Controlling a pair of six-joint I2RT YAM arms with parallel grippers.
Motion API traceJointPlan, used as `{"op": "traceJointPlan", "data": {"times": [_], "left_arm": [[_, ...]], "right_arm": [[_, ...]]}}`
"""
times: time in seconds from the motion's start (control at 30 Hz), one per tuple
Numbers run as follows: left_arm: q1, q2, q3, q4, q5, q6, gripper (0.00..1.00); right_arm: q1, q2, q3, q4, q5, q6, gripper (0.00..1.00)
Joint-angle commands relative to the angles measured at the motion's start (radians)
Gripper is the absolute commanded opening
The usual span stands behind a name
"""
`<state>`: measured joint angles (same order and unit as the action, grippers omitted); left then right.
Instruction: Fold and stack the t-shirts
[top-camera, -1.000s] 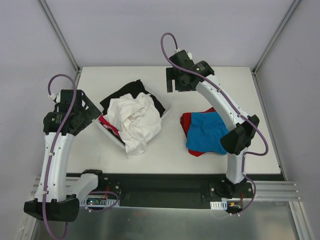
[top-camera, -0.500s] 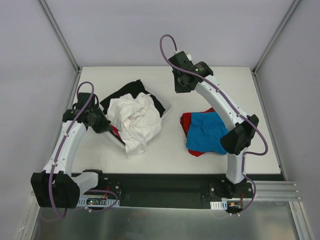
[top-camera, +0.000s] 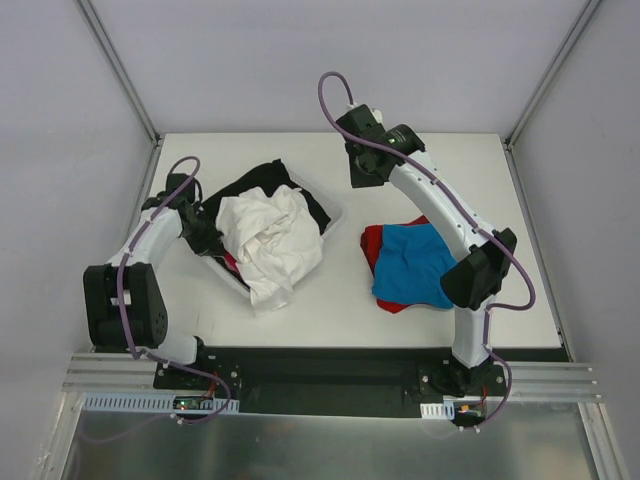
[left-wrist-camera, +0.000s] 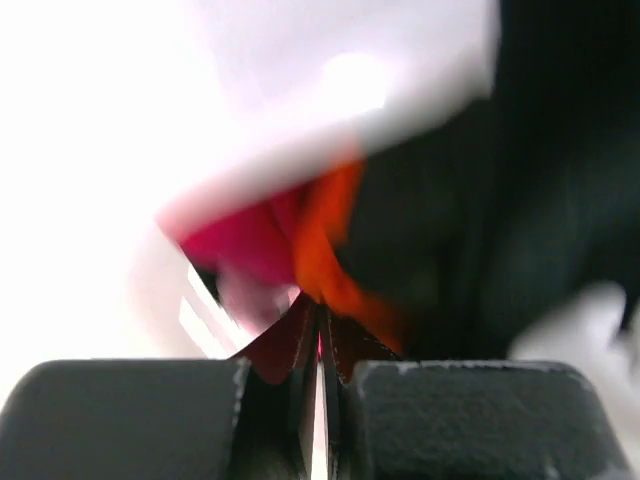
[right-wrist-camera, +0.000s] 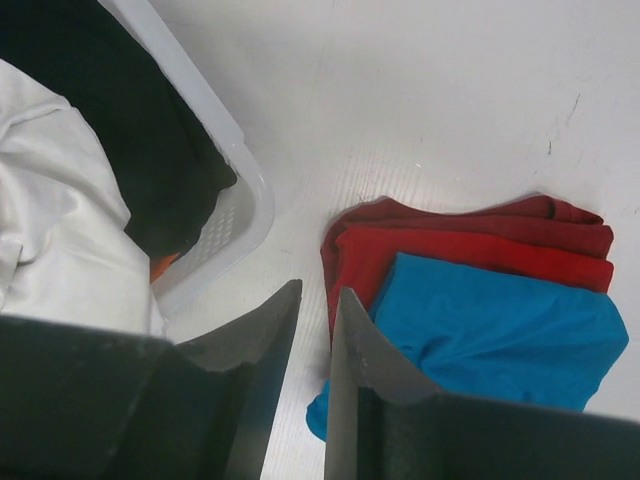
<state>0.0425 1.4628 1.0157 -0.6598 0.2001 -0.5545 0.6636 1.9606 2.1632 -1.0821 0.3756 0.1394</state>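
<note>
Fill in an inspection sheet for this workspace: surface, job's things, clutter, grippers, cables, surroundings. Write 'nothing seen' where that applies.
Surface: white table, faint marks.
Job's things: white shirt heaped over black shirt in the basket, with red cloth and orange cloth beneath; blue shirt folded on red shirt.
Clutter: nothing seen.
Grippers: left gripper shut on red cloth at the basket's left edge; right gripper narrowly open, empty, above bare table.
Cables: purple cables looped on both arms, clear of the shirts.
Surroundings: grey walls, metal posts.
</note>
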Motion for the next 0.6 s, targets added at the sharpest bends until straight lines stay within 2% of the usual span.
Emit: {"op": "traceJointPlan", "data": {"times": [0.0, 0.13, 0.57], "left_arm": [[0.108, 0.086, 0.092, 0.054, -0.042, 0.039, 0.0], [0.204, 0.14, 0.153, 0.055, -0.05, 0.048, 0.0], [0.359, 0.251, 0.294, 0.009, -0.076, 0.1, 0.0]], "right_arm": [[0.005, -0.054, -0.014, -0.016, 0.029, -0.021, 0.25], [0.004, -0.077, -0.046, -0.019, 0.031, -0.024, 0.26], [0.004, -0.072, -0.048, -0.052, 0.007, -0.02, 0.26]]}}
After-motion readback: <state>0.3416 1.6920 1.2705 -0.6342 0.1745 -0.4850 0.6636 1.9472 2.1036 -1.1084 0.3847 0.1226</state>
